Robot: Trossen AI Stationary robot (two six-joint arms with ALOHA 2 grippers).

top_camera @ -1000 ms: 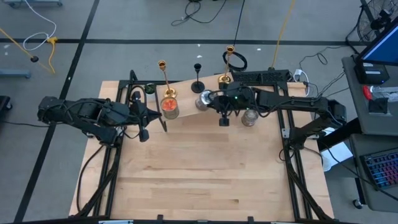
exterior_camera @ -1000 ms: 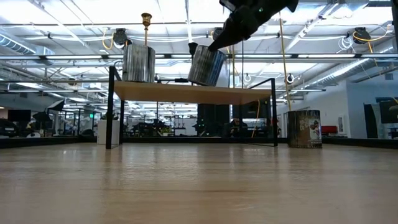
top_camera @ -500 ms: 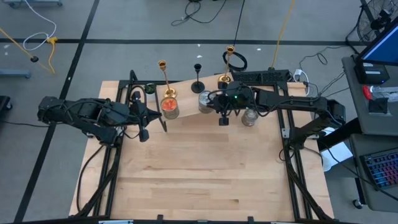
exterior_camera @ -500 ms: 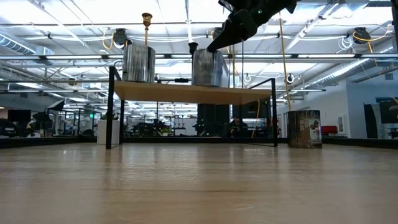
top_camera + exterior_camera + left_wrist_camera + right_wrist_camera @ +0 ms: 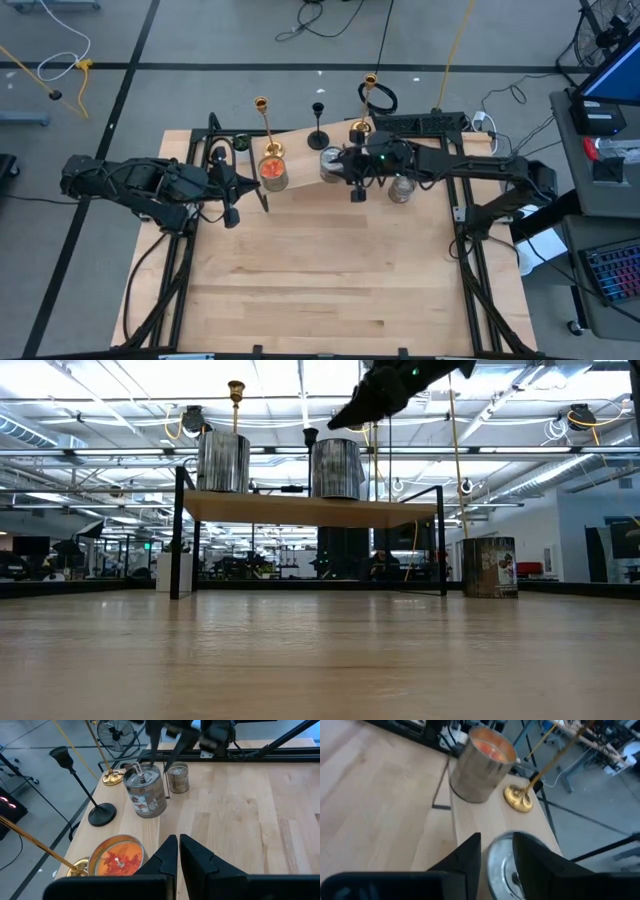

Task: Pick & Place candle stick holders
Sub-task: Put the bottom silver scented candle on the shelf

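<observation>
Three candle stick holders stand by their round bases on a raised wooden shelf (image 5: pixel 300 507) at the table's far edge: a gold one (image 5: pixel 265 128) on the left, a thin black one (image 5: pixel 318 128) in the middle and a gold one (image 5: pixel 366 102) on the right. My right gripper (image 5: pixel 497 852) is open just above a silver tin (image 5: pixel 335 468), which stands upright on the shelf; its fingers are a little apart over one edge of the tin's lid (image 5: pixel 501 867). My left gripper (image 5: pixel 178 850) is shut and holds nothing, near an orange candle tin (image 5: pixel 117 857).
A third tin (image 5: pixel 401 188) stands on the table right of the shelf. The black holder's base (image 5: pixel 102 813) lies between the two tins on the shelf. Black frame rails (image 5: pixel 460 215) run along the table's sides. Bare wood (image 5: pixel 320 270) fills the near half.
My right gripper carried the silver tin tilted, set it upright on the shelf, let go and rose a little above it. The tin now stands alone on its bottom.
</observation>
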